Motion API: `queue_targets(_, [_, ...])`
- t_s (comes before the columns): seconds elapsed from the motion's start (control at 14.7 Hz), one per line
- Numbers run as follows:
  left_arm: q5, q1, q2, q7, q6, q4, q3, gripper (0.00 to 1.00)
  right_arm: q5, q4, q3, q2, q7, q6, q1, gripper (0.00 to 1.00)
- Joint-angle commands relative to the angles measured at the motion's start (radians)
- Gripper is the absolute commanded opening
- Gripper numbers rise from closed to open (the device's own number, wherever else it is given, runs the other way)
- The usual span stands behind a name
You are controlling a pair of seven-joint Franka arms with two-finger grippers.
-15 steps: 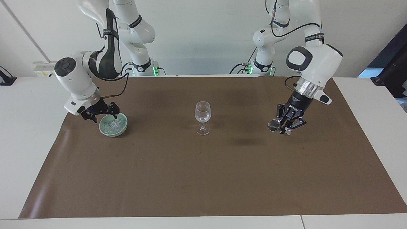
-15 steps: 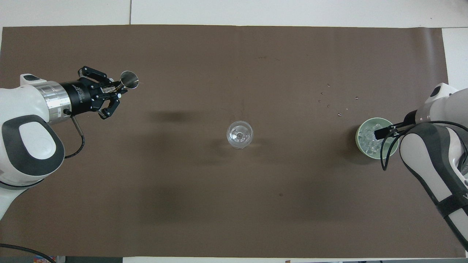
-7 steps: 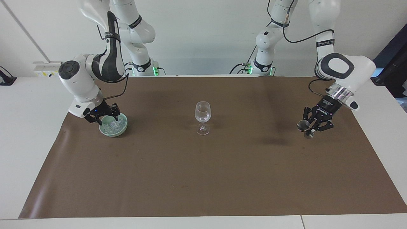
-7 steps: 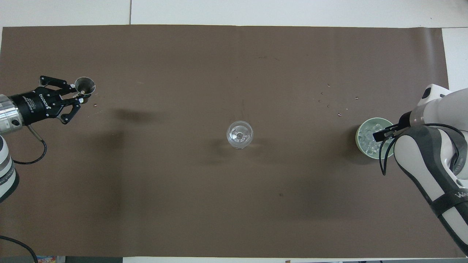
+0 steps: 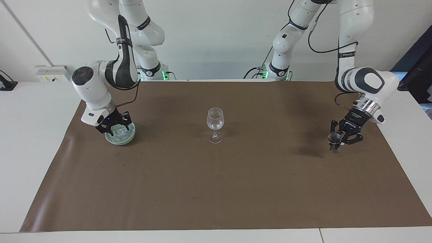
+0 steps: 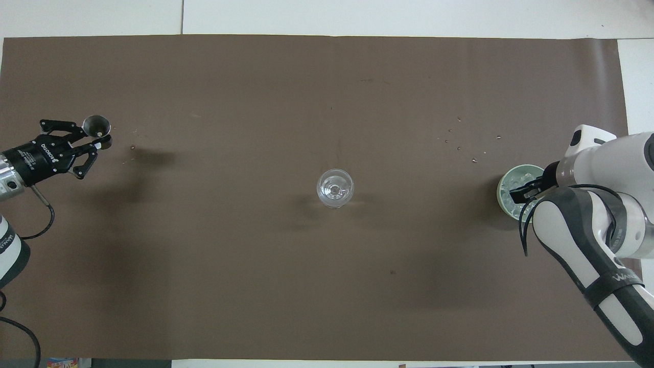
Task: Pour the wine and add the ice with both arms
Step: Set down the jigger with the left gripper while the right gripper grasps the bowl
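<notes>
While the ice lies heaped in a pale green bowl near the right arm's end of the worktop, you have the right gripper down over that bowl. Its fingers reach in among the cubes and stand partly apart; you cannot tell whether they have closed on a piece. In the overhead view the right arm's wrist covers part of the bowl, and only one black finger shows over the ice.

Near the middle of the brown mat that covers most of the worktop stands a wine glass, upright and clear, well apart from the bowl and from both grippers.

A few small specks lie scattered on the mat, just farther from the robots than the bowl.

At the left arm's end of the worktop, your left gripper hangs low over the mat. Its fingers are closed tight on a small metal measuring cup, gripping it at its narrow waist. The cup sits roughly upright, its open mouth upward, as the overhead view shows. Its base is clear of the mat. A shadow falls on the mat just beside it.
</notes>
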Motion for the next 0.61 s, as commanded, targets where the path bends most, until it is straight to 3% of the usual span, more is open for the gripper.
queue_targets(0.0, [-0.090,0.064,0.023,0.112,-0.061,-0.035,-0.008,0.00,0.015,-0.039,0.002,-0.030,-0.033,0.020,-0.006,0.69])
queue_targets(0.14, [-0.265,0.083,0.012,0.195,-0.058,-0.094,-0.008,0.00,0.015,-0.039,0.002,-0.030,-0.036,0.020,-0.006,0.65])
queue_targets(0.54, [-0.532,0.069,0.000,0.203,0.008,-0.164,-0.008,0.00,0.015,-0.038,0.001,-0.029,-0.080,0.021,-0.028,0.51])
